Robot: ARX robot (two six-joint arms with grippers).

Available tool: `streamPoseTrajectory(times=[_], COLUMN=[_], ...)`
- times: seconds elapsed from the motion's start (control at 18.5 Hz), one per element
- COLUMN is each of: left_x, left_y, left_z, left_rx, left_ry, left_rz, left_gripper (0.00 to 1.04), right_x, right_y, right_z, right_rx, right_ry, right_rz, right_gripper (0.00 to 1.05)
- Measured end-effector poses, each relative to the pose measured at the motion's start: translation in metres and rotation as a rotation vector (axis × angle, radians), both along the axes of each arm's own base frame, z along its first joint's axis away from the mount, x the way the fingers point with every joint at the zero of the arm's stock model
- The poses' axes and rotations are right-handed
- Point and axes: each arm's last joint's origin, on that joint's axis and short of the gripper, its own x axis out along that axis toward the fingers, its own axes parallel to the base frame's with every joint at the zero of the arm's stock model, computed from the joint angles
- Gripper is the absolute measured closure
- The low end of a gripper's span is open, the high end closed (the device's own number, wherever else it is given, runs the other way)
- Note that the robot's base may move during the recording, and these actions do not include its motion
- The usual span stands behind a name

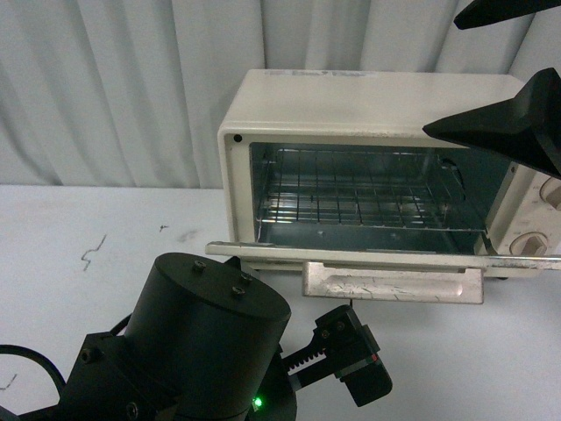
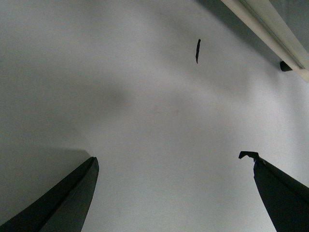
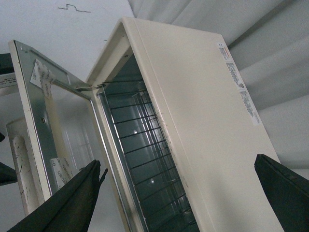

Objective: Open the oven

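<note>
Front view shows the oven [image 1: 368, 105] at the upper right of the frame, standing on the white surface [image 1: 88, 219] with its door [image 1: 386, 254] dropped flat toward the camera. The wire rack [image 1: 351, 193] inside is in plain sight, so the task looks as good as done. The wide handle [image 1: 392, 283] runs along the door's near edge at centre right and is bare, with nothing touching it. The right tool [image 3: 177, 162] hangs over the oven's top with its fingers spread wide and nothing between them. The left tool [image 2: 169, 159] is likewise spread and empty, facing plain surface just short of the door's edge. The oven is probably a light sheet-metal box that could skid on the smooth surface if pulled hard. The door is stiff on its hinges and its glass pane should not be knocked. The handle is the one sound place to take hold, near its middle, so the door turns evenly. Its scuffed face may be slippery, and the knobs [image 1: 530, 246] at far right are best left alone.
</note>
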Motion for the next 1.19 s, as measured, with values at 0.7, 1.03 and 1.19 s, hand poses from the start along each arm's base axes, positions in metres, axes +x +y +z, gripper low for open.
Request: streamPoseTrajectory(times=[0.7,1.03,1.19], left_x=[0.000,0.000,0.000], left_y=[0.000,0.000,0.000], left_z=[0.000,0.000,0.000], left_rx=[-0.002,-0.001,0.001], left_ry=[0.001,0.001,0.000], left_rz=[-0.004,-0.003,-0.001], left_gripper=[0.07,0.07,0.07], right_x=[-0.100,-0.130,-0.146], right_y=[-0.051,-0.064,-0.070], right_z=[-0.060,-0.075,-0.081], right_rx=[0.837,0.852,0.857], right_ry=[-0.196,-0.180,-0.193], right_rz=[-0.850,-0.834,-0.852], right_gripper=[1.03,1.03,1.03])
